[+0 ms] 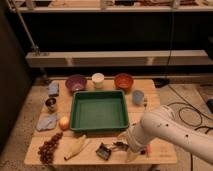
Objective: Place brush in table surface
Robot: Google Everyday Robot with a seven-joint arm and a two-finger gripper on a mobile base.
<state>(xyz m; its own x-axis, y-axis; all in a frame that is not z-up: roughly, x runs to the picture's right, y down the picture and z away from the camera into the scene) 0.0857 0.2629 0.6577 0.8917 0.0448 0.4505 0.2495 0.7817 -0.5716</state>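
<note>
1. The gripper (pixel 120 145) is low over the front part of the table surface (pixel 31 148), just to the right of the brush (pixel 104 150). The thick white arm (pixel 161 129) comes in from the right and hides much of it.
2. The fingers of the gripper are spread apart and they do not clamp anything.
3. The brush lies on the wooden table surface near the front edge, in front of the green tray (pixel 98 93) and outside it. Its squarish dark head is at the left and its slim handle points right, toward the gripper. I cannot tell if the gripper touches the handle.
4. A pale yellowish object (pixel 76 147) lies left of the brush, and a bunch of dark grapes (pixel 49 148) lies further left.
5. A thin orange-red stick (pixel 148 150) shows on the table just right of the gripper.
6. Behind the tray stand a purple bowl (pixel 76 82), a white cup (pixel 98 80) and an orange bowl (pixel 123 81) in a row. A blue cup (pixel 138 97) stands beside the tray's right back corner.
</note>
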